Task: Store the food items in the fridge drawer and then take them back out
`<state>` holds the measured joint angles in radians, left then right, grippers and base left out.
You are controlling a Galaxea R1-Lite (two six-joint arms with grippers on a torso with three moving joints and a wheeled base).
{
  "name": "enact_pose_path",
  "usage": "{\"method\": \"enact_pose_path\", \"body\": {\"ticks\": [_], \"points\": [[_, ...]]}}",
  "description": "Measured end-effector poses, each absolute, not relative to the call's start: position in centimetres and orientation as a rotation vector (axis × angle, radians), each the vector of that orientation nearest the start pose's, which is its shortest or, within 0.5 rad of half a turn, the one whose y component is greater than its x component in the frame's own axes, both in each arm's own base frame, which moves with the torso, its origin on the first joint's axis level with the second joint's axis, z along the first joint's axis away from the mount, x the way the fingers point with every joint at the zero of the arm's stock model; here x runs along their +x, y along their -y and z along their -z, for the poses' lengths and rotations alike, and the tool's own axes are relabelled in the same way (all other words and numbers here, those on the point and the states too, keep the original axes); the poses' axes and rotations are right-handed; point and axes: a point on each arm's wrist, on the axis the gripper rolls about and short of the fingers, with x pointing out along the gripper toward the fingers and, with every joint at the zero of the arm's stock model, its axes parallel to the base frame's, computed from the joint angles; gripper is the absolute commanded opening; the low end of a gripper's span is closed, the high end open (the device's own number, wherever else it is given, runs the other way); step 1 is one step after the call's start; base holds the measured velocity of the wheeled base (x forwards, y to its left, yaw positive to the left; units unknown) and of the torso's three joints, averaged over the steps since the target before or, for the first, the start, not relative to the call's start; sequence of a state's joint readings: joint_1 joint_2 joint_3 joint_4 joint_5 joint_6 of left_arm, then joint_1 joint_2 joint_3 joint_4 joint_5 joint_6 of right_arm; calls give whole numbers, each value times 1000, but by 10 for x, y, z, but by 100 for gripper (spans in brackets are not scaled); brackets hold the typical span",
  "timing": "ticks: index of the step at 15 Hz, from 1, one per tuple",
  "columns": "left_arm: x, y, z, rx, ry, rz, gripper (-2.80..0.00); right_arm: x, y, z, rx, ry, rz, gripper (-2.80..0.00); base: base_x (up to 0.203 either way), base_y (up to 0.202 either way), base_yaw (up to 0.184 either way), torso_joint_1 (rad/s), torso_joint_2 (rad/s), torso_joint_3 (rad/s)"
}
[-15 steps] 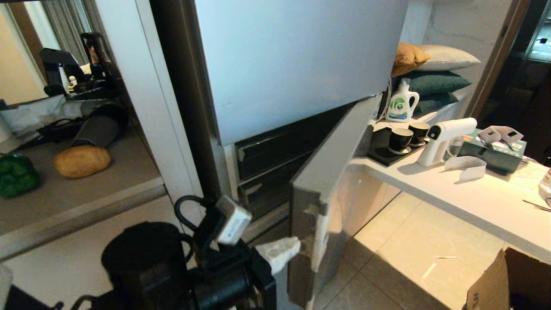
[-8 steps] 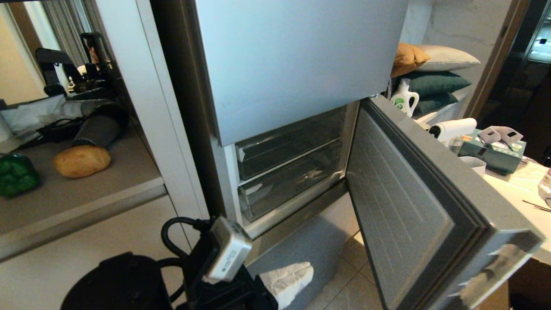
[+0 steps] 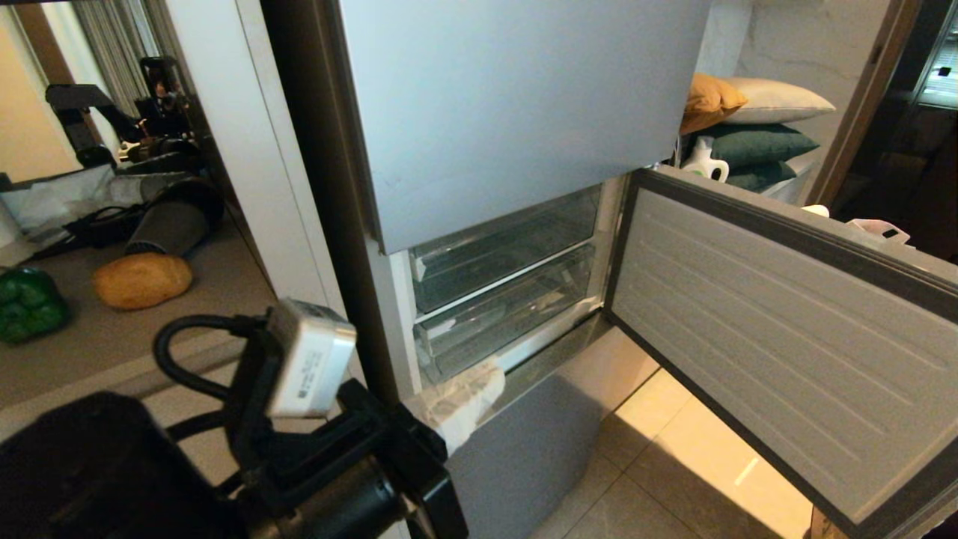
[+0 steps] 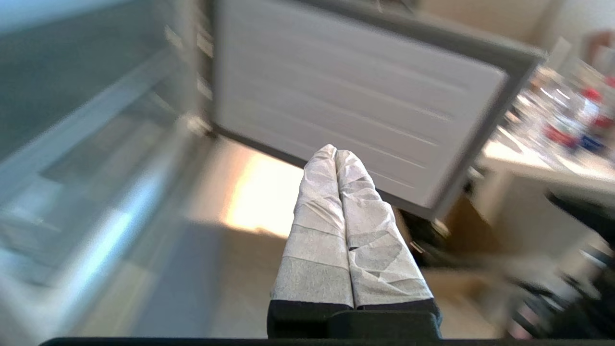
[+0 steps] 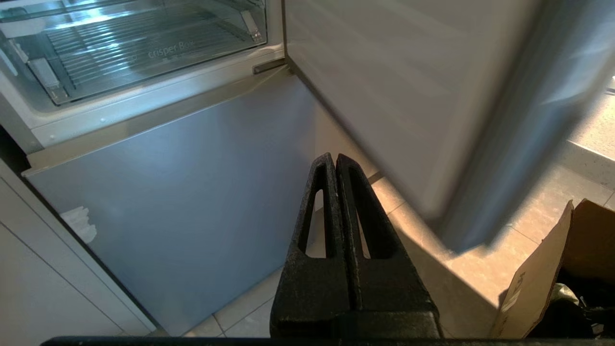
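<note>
- Head view puts the fridge drawer point(image 3: 509, 318) as the lower of two clear bins in the opened compartment, pushed in, under the flat-fronted upper drawer point(image 3: 501, 247).
- Neither food item is stored yet. My bell pepper point(image 3: 26, 303) and potato point(image 3: 142, 279) sit on the desk point(image 3: 112, 344) at far left, well apart from the fridge, with a grey hair dryer point(image 3: 168, 221) just behind the potato.
- My left hand point(image 3: 464, 400) hovers just at the drawer's near left corner. Its cloth-wrapped fingers point(image 4: 336, 226) are pressed flat together with nothing between them.
- My right hand point(image 5: 336, 166) hangs low in front of the grey lower door panel point(image 5: 168, 192). Its black fingers meet too, and it is empty.
- I judge the step in hand to be pulling the drawer out. To do it well, I would part the left fingers first, hook them under the curved front lip near its middle, and draw straight out so the bin does not skew on its rails.
- The fridge door point(image 3: 786, 337) stands swung wide to the right, so I reckon the drawer's path is free. I would keep the elbow away from that door.
- Only one piece of writing reads clearly: "crisper Box", moulded on the drawer front in the right wrist view. The sticker on the white wrist camera point(image 3: 307, 359) is too small to make out.
</note>
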<state>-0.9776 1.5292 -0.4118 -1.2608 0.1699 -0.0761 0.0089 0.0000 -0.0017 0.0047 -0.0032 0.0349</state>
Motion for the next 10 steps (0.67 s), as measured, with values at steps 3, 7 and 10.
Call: {"method": "enact_pose_path", "body": {"ticks": [3,7,10], "points": [[138,152,-217,-144,185,631,-280,-23,0,-75,34,-3,-6,-280,0,0,0,0,0,0],[139,64,-232,-107,279,225,-280,-23,0,-76,34,-3,-6,-280,0,0,0,0,0,0],[101,19,-200,-38,198,1,-280,-23,0,-75,34,-3,-6,-280,0,0,0,0,0,0]]}}
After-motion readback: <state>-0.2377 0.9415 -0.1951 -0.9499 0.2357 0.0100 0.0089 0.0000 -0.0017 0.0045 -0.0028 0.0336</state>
